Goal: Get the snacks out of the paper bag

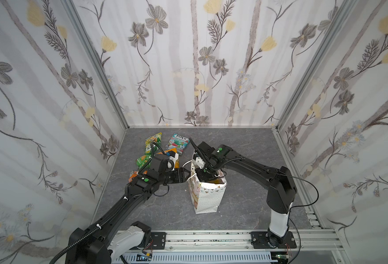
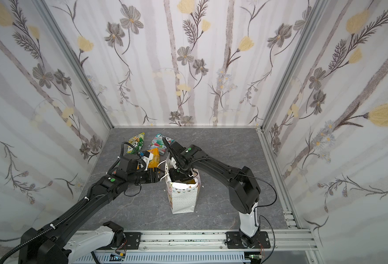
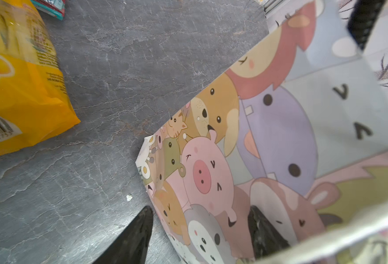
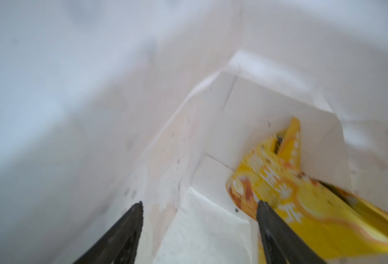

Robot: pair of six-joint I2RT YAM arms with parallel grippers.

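- On the grey tabletop (image 1: 252,196), near its middle, you see the paper bag (image 1: 208,198) standing upright with its mouth open (in both top views the dotted face and bunting band are turned toward the camera).
- Inside that bag, the right gripper (image 4: 200,203) points down toward the bottom. Its two fingers stand well apart and clasp nothing.
- Beside one of those fingers, the yellow pouch (image 4: 291,194) lies slanted against the white inner wall, near the bottom fold. You cannot tell whether the finger touches it, because the right wrist view is blurred.
- At the bag's left side, the left gripper (image 1: 184,176) sits level with the rim and close against the paper.
- Seen from the left wrist, its fingers (image 3: 140,233) are spread, one over bare tabletop and one in front of the animal-printed panel. Nothing is pinched between them.
- Behind the left arm, five packets lie on the tabletop outside the bag:
  - The yellow-green packet (image 1: 153,141) and the teal FOX'S packet (image 1: 177,141) lie farthest back.
  - The orange-yellow packet (image 3: 24,91) lies near the bag.
  - The green packet (image 1: 144,160) and the small orange packet (image 1: 134,176) are partly hidden by the left wrist.
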